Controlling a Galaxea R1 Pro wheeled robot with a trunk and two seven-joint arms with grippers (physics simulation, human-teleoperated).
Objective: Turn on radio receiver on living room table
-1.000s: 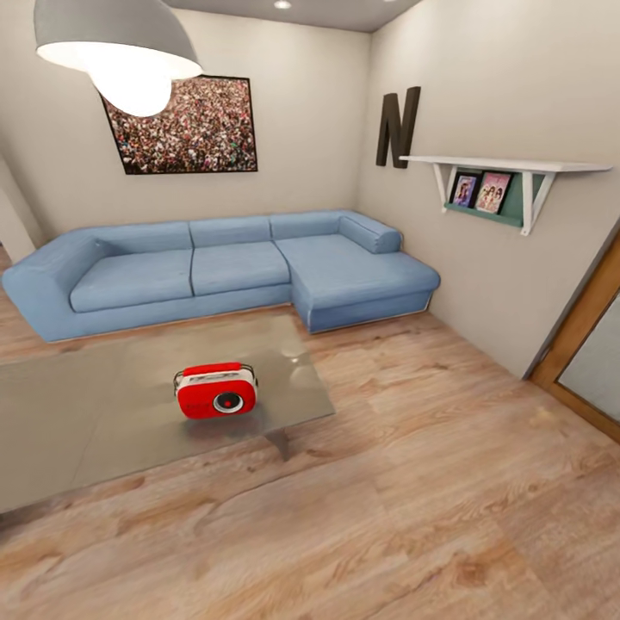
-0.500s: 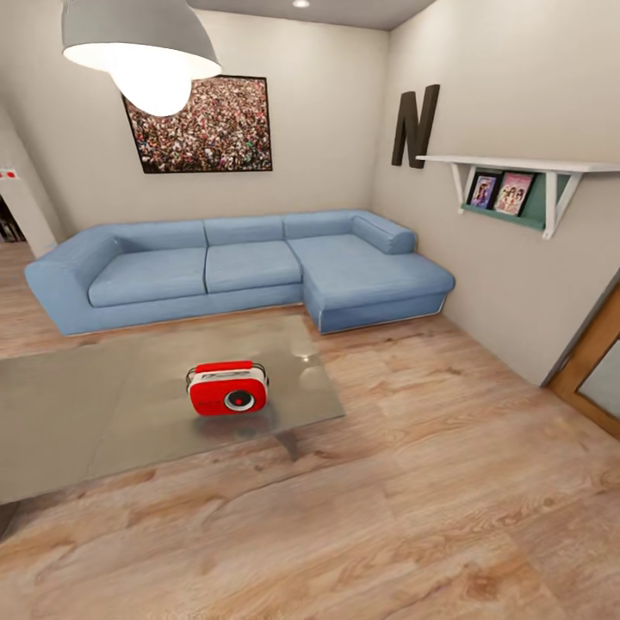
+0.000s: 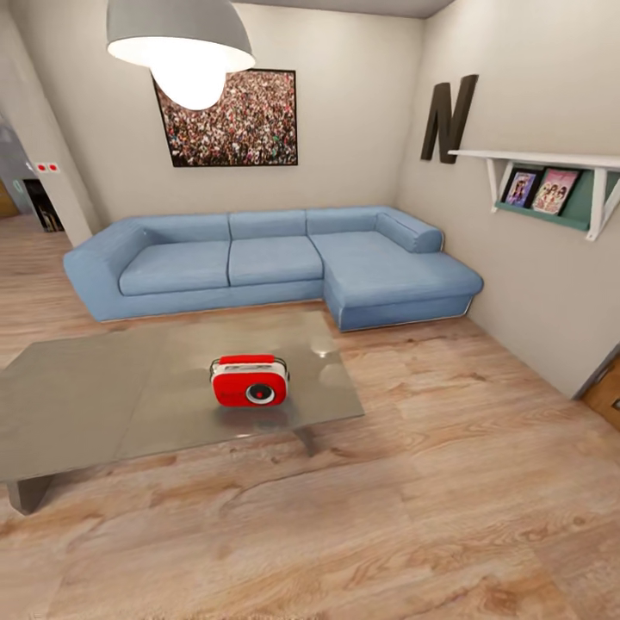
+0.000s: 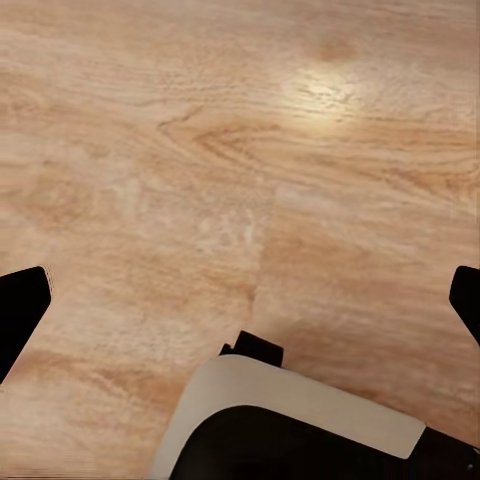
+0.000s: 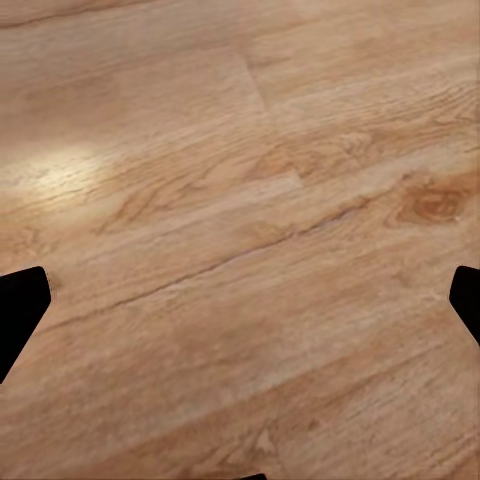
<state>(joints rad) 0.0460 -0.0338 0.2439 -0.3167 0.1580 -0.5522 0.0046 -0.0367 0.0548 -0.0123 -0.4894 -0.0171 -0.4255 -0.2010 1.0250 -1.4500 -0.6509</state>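
The small red radio receiver (image 3: 250, 381), white at its sides with a round dial on its face, stands upright on the right part of the low grey-brown table (image 3: 95, 400) in the head view. Beyond the table is the living room's blue L-shaped sofa (image 3: 258, 263). My left gripper (image 4: 243, 305) is open, its dark fingertips (image 4: 20, 312) set wide apart over bare plank floor. The right gripper (image 5: 243, 305) is open too, with only wood floor between its fingertips (image 5: 466, 300). Both hang well away from the radio.
A grey pendant lamp (image 3: 181, 43) hangs above the table, near a crowd photo (image 3: 228, 118). On the right wall are a letter N (image 3: 448, 120) and a shelf (image 3: 551, 176) with pictures. Light wood floor (image 3: 448, 482) lies between me and the table. A white and black part of my body (image 4: 300, 420) shows in the left wrist view.
The whole head picture has shifted right and slightly up, so the camera has turned left. More of the table's left end shows. The radio has not moved on the table.
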